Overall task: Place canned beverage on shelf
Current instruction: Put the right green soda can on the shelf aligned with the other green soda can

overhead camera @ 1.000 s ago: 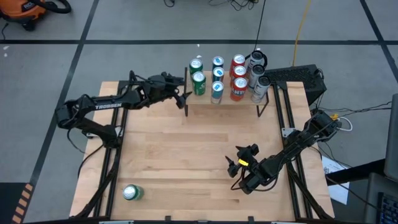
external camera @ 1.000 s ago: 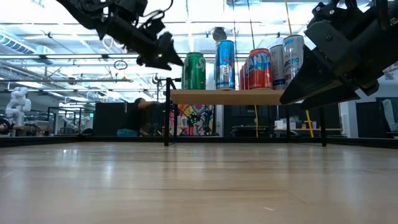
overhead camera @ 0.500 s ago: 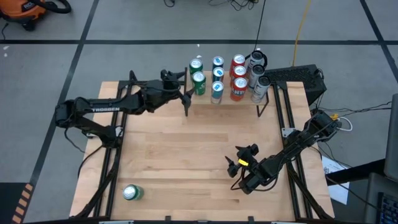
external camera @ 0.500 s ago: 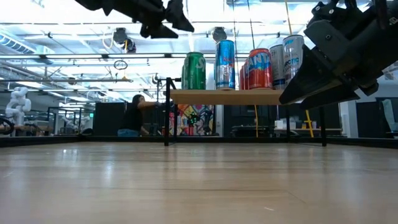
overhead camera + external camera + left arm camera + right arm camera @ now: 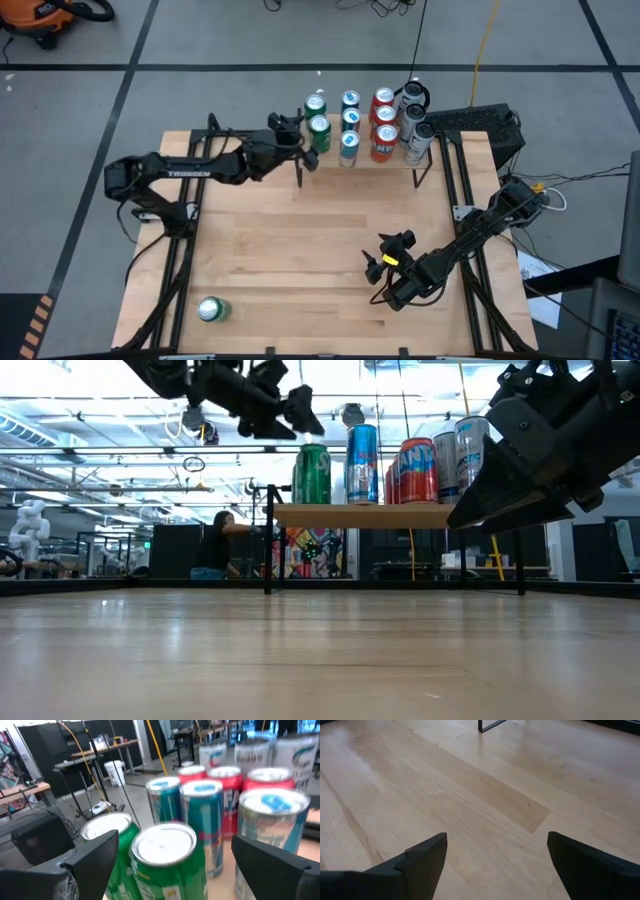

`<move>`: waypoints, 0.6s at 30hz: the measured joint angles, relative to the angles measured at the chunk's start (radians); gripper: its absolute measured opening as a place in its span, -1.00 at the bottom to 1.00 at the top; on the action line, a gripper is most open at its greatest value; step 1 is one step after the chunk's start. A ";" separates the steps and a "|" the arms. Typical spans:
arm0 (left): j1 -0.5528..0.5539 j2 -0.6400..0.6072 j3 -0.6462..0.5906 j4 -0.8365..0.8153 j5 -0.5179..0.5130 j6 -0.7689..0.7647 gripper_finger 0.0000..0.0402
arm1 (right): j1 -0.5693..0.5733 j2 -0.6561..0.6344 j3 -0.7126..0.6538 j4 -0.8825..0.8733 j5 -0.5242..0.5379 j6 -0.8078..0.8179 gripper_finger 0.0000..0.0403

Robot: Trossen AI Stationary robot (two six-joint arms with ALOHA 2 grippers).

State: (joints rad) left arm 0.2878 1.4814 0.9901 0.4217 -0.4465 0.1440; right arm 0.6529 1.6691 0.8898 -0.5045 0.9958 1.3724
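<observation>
The shelf (image 5: 360, 166) stands at the table's far edge and carries several upright cans: two green (image 5: 319, 133), blue, red and silver ones. They also show in the low view (image 5: 313, 473). My left gripper (image 5: 306, 152) is open and empty, up in the air at the shelf's left end, a little above the can tops (image 5: 297, 412). In the left wrist view its fingers stand wide on either side of the nearer green can (image 5: 167, 857) without touching it. Another green can (image 5: 212, 310) sits on the table near the near left corner. My right gripper (image 5: 378, 262) is open and empty over the table's near right part.
The shelf's thin black legs (image 5: 299, 172) come down to the table at its ends. The cans stand close together on the board. Bare tabletop (image 5: 290, 240) lies between the shelf and the near edge. A person (image 5: 215, 545) shows in the room behind the table.
My left gripper has risen and gone toward the table's right edge, from beside the shelf's left end to just above and in front of the green cans. Its fingers have stayed open. The cans and my right arm have kept still.
</observation>
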 joint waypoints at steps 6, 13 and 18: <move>-0.003 0.060 0.000 0.031 0.000 -0.006 0.92 | 0.000 0.000 0.000 0.000 -0.002 0.000 0.66; 0.004 0.108 0.000 0.042 -0.022 -0.005 0.92 | 0.000 0.000 0.000 0.000 -0.003 0.000 0.66; 0.017 0.114 0.000 0.038 -0.034 -0.005 0.92 | 0.000 0.000 0.000 0.000 -0.003 0.000 0.66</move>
State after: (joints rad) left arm 0.3047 1.5955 0.9901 0.4601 -0.4801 0.1390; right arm 0.6533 1.6691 0.8898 -0.5045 0.9928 1.3724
